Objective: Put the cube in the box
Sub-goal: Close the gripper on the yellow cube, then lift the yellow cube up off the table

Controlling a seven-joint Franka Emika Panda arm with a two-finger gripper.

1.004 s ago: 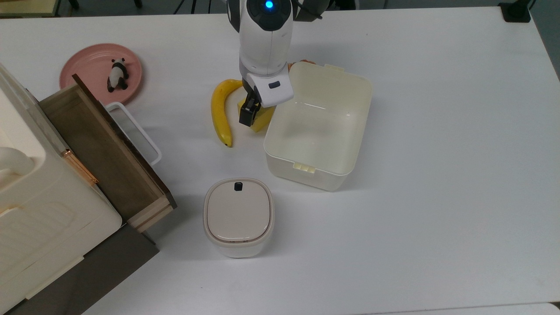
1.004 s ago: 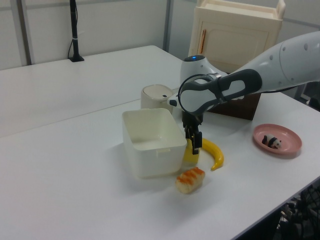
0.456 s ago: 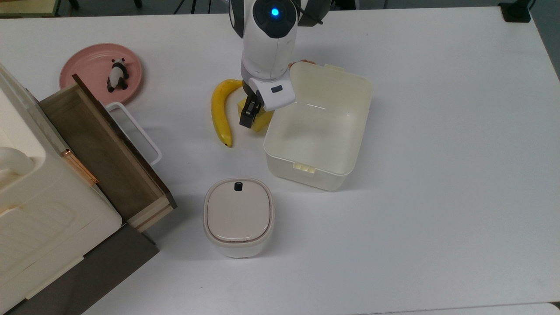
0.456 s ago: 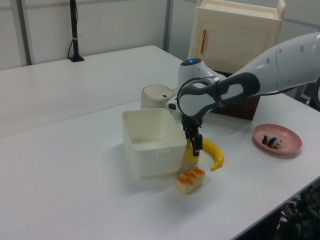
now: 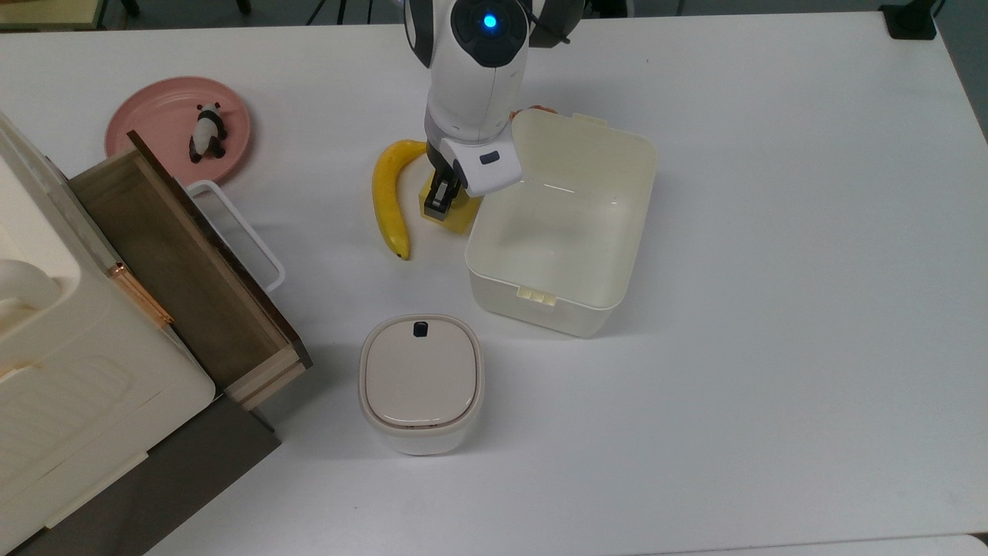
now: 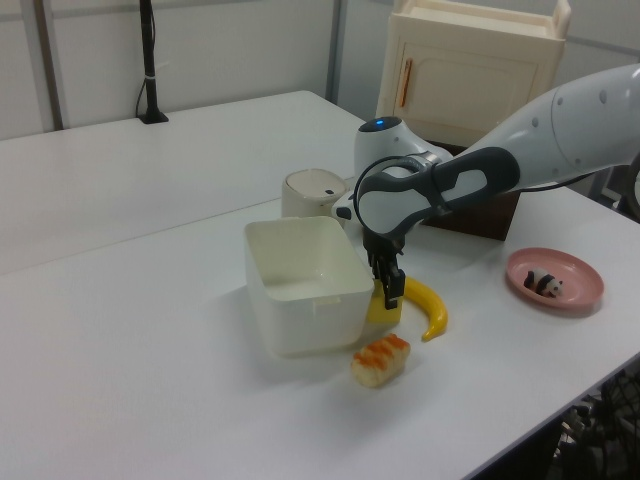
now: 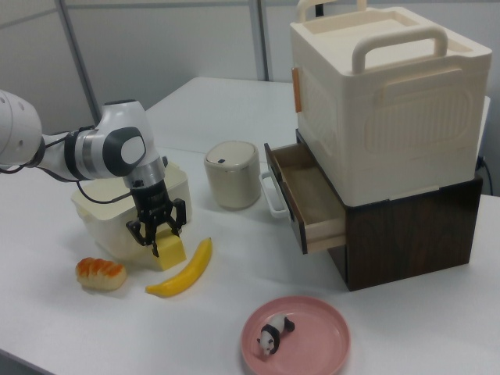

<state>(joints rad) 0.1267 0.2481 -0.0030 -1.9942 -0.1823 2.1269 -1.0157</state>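
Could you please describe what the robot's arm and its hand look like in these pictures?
The arm is glossy white with rounded links and dark grey joint bands. A blue light glows on a black round cap. The hand has a white body with a small dark button and two black fingers. Black cables run near the arm's upper part.

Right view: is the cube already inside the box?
No, the cube sits on the table beside the box, between the gripper's fingers.

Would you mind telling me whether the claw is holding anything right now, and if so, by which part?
The cube is held. The claw grips the top of the cube, which sits on the table beside the box.
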